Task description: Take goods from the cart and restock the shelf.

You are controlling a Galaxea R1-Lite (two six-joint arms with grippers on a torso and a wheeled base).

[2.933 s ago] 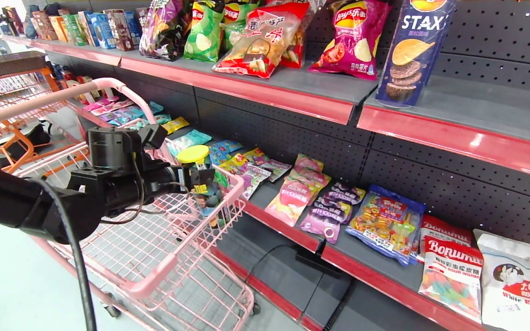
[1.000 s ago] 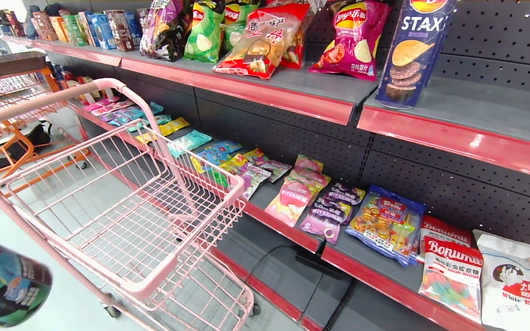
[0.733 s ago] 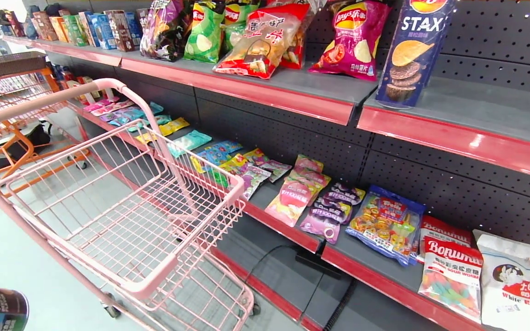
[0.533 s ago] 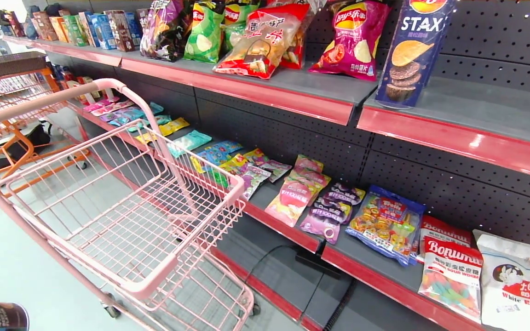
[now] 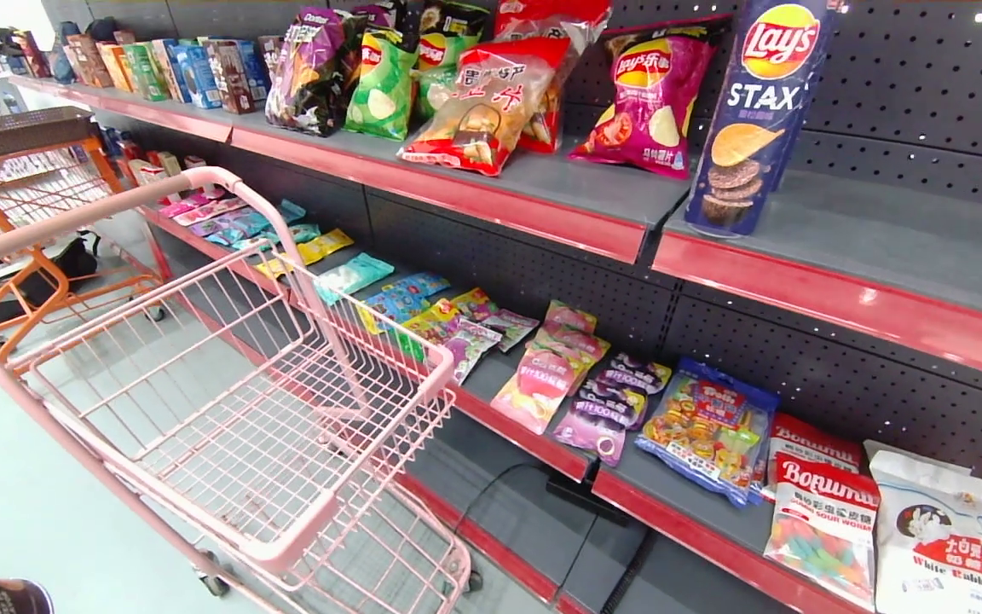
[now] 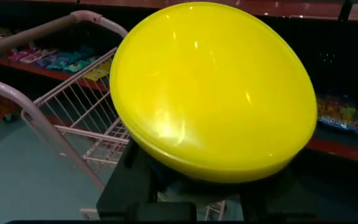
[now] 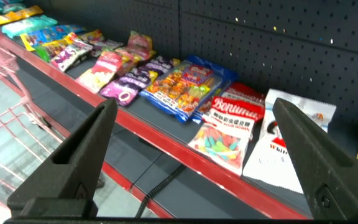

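Here, the shelf (image 5: 474, 183) runs across my front, chip bags (image 5: 482, 111) on its upper tier and candy packets (image 5: 542, 384) lying flat on the lower one. The pink cart (image 5: 282, 541) stands just beside it, to my left. My right hand (image 7: 191, 109) hangs near the lower tier, its fingers wide apart. My left hand (image 6: 197, 202) is clamped on a snack canister (image 6: 210, 87) with a yellow lid, held low outside the cart's basket, on its near side, well apart from the shelf.
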